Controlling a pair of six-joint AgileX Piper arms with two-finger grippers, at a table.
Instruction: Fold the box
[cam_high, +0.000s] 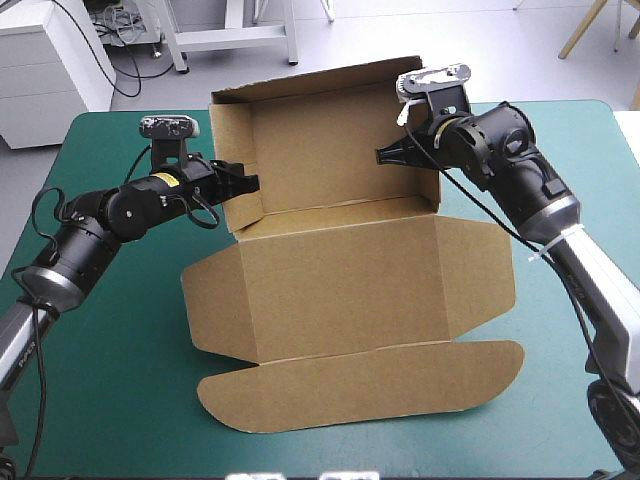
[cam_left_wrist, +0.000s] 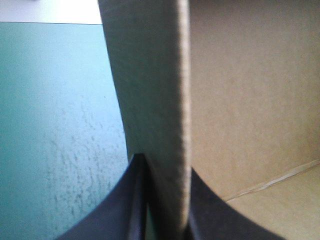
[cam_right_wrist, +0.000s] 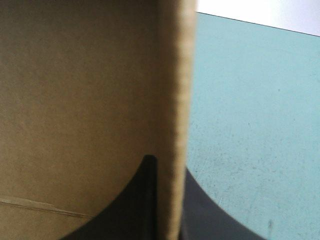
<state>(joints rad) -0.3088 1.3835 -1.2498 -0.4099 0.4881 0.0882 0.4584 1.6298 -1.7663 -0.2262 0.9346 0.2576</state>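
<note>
Found box at centre of table, walls raised toward 12 o'clock, lid flat toward 6. Pinched 9 o'clock wall with left tool, 3 o'clock wall with right tool. Judged board light, stiff, creasable; best held at wall edges.

Nothing could be read in any view: no words, numbers or brand names. A small yellow sticker on the left arm carried marks too small to make out. The box showed only plain brown board.
</note>
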